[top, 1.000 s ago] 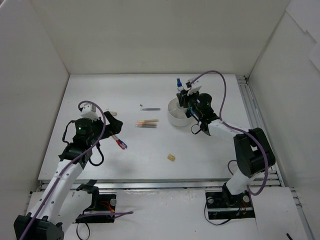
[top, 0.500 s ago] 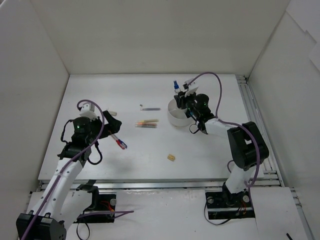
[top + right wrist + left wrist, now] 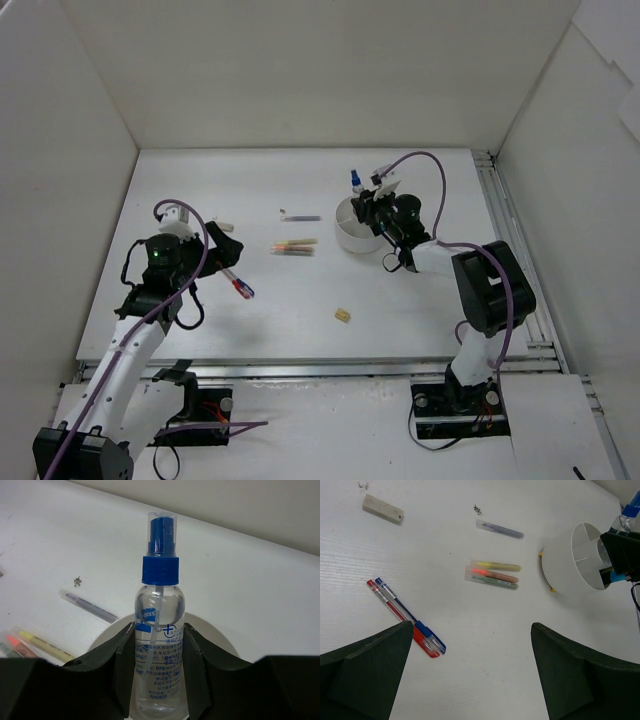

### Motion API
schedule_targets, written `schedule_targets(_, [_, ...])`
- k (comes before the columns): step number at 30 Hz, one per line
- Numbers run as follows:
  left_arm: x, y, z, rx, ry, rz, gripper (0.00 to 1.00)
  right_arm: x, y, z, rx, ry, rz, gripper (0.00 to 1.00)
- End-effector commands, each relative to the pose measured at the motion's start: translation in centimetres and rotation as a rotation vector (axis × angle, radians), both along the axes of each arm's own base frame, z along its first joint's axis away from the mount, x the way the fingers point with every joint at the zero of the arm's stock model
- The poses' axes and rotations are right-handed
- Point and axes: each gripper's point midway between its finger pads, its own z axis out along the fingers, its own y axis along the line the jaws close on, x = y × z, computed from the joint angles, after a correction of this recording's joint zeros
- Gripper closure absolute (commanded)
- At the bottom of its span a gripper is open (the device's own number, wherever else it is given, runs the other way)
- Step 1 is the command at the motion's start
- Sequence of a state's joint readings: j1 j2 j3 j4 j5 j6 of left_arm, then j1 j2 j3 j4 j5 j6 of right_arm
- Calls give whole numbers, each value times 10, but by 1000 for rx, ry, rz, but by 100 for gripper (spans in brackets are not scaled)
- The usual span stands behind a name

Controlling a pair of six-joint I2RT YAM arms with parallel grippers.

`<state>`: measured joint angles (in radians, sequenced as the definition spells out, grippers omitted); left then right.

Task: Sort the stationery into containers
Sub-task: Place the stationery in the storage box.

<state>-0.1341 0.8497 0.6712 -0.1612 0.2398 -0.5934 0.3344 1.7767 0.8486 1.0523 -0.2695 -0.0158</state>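
Observation:
My right gripper (image 3: pixel 366 206) is shut on a clear spray bottle with a blue cap (image 3: pixel 160 630), held upright over the round white organizer (image 3: pixel 345 238). Its rim (image 3: pixel 111 633) shows behind the fingers. My left gripper (image 3: pixel 471 630) is open and empty, above the table. A red pen and a blue pen (image 3: pixel 402 617) lie side by side by its left finger. Three pastel pens (image 3: pixel 495 575) and a thin grey pen (image 3: pixel 500 529) lie left of the organizer (image 3: pixel 565 572). A beige eraser (image 3: pixel 382 508) lies far left.
A small yellowish eraser (image 3: pixel 343 315) lies near the table's front middle. White walls close in the table on three sides. A metal rail (image 3: pixel 505 230) runs along the right edge.
My right gripper has lowered the bottle a little toward the organizer and its arm has swung slightly. The left arm has barely moved.

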Motion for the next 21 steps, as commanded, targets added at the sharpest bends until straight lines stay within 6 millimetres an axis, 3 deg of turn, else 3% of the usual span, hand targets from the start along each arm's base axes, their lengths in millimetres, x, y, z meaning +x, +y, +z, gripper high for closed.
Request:
schedule_targets(1, [8, -1, 30, -16, -100, -10, 1, 4, 6, 50, 68, -161, 25, 65])
schedule_targets(7, [5, -5, 34, -33, -104, -27, 1, -3, 6, 54, 103, -154, 34, 45])
schedule_targets(12, [1, -6, 33, -36, -94, -33, 1, -11, 3, 63, 116, -172, 30, 35])
schedule_targets(17, [-3, -4, 33, -33, -96, -25, 1, -26, -2, 94, 139, -231, 28, 29])
schedule_targets(21, [-8, -4, 33, -29, -93, -36, 1, -47, 2, 133, 171, -309, 57, 25])
